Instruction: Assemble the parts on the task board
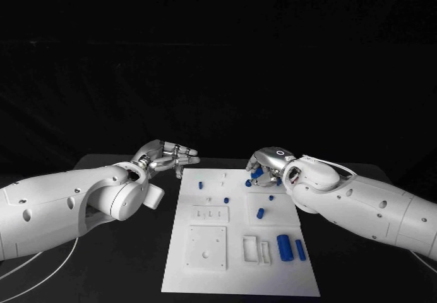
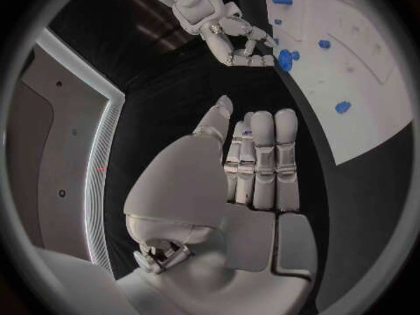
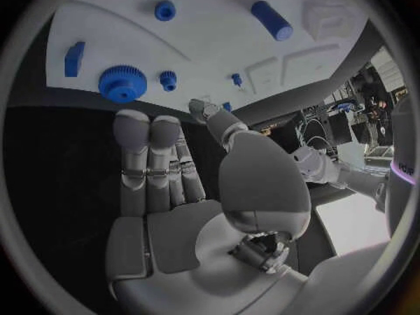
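Note:
The white task board (image 1: 239, 278) lies in the middle of the table and carries several blue parts, among them a cylinder (image 1: 284, 247), a bar (image 1: 300, 250) and a small peg (image 1: 200, 185). My right hand (image 1: 266, 165) hovers over the board's far right corner, just above a blue gear (image 3: 121, 82). Its fingers (image 3: 149, 161) are stretched out with nothing in them. My left hand (image 1: 168, 156) hangs beside the board's far left corner, off the plate, fingers (image 2: 262, 161) straight and holding nothing. From the left wrist, the right hand (image 2: 229, 35) points its fingertips down by the gear (image 2: 285, 59).
White raised fixtures (image 1: 208, 248) and a frame (image 1: 256, 249) stand on the board's near half. Black table (image 1: 136, 252) surrounds the plate. A white cable (image 1: 45, 268) runs under my left arm.

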You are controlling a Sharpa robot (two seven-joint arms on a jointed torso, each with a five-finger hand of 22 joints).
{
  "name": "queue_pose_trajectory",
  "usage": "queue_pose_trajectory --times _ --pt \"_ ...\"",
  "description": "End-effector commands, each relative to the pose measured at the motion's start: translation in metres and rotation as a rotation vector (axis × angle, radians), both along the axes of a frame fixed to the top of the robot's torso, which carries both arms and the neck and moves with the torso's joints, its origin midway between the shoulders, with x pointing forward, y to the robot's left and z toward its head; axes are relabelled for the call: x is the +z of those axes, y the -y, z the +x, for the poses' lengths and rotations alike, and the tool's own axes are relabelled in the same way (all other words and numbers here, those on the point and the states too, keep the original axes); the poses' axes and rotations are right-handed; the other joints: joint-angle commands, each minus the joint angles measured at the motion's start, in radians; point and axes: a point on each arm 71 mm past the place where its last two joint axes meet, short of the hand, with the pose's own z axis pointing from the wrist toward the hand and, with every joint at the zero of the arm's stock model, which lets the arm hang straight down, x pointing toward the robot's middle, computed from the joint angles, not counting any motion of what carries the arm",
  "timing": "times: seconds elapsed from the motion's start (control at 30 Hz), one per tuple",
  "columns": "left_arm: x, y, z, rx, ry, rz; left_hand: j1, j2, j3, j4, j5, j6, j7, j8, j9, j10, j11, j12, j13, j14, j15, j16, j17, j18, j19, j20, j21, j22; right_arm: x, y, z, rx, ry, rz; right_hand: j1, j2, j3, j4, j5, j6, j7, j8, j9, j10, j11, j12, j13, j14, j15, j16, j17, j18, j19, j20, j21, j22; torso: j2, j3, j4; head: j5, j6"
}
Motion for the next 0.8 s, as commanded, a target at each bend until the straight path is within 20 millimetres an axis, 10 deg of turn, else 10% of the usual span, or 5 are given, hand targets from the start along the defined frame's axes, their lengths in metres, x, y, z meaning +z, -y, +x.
queue_pose_trajectory --times 0.03,0.8 --pt "0.0027 0.0037 -0.0016 -0.032 0.003 0.003 -0.009 -0.002 0.003 -0.003 0.006 -0.01 0.001 -0.005 0.0 -0.012 0.0 -0.005 -0.001 0.0 0.005 0.003 -0.001 0.016 0.001 0.008 0.004 0.001 -0.001 -0.001 0.0011 -0.022 0.027 -0.065 0.002 -0.008 -0.002 0.007 -0.005 -0.001 -0.002 0.003 0.0 -0.004 0.0 0.005 0.001 -0.008 -0.001 0.01 -0.009 0.039 0.013 0.0 -0.017 0.001 0.015 -0.001 0.004 -0.001 0.003" --pt "0.0081 0.0048 -0.0025 -0.04 0.012 0.0 -0.013 -0.005 0.005 0.002 0.006 -0.015 0.003 -0.006 0.0 -0.023 0.004 -0.004 -0.001 0.0 0.007 0.002 -0.01 0.019 0.002 0.012 0.003 0.005 -0.0082 -0.0022 0.0039 -0.035 0.033 -0.128 0.006 -0.004 0.031 0.018 -0.039 0.042 -0.004 0.003 0.0 0.016 -0.005 0.005 0.001 -0.011 -0.005 0.022 -0.029 0.033 0.023 -0.005 -0.05 0.043 0.043 0.0 0.0113 -0.006 0.006"
